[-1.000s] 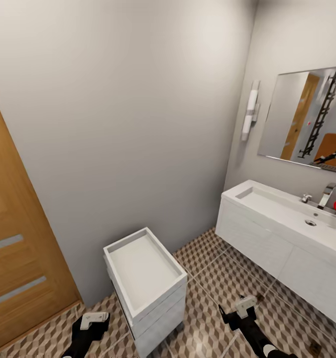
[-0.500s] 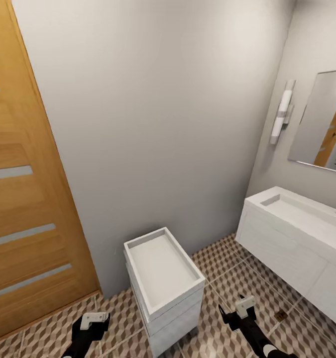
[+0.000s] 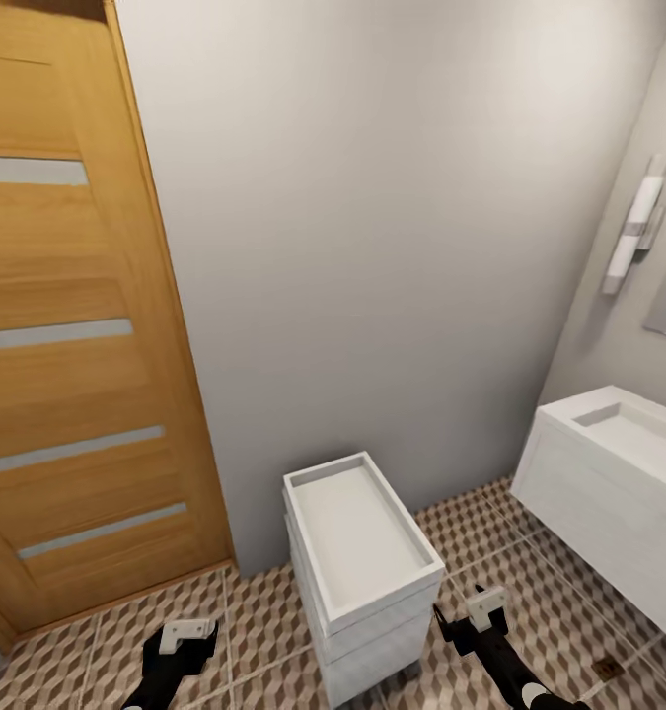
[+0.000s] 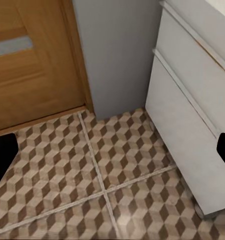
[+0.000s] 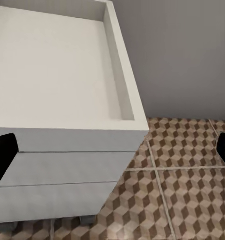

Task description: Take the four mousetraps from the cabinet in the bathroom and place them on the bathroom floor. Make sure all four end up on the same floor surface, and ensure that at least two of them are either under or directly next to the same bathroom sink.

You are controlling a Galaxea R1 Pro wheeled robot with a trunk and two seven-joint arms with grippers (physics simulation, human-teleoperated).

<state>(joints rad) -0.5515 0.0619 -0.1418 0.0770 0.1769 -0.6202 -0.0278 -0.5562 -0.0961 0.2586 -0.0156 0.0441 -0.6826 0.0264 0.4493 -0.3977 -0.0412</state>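
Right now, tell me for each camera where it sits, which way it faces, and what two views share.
Head view: high on the robot, looking down at the grey wall, orange-brown wooden door, low white drawer unit with a tray top and white rectangular sink; left gripper and right gripper show.
Left wrist view: low, facing the cube-patterned floor tiles; dark fingertips at the edges.
Right wrist view: faces the unit's top; fingertips at the edges.
Shared: all three show the drawer unit and tiles.

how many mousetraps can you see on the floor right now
1. A small dark-brown patch lies on the bathroom floor by the sink, at the lower right of the head view: likely a mousetrap, though too small to be sure. Others may be out of view.
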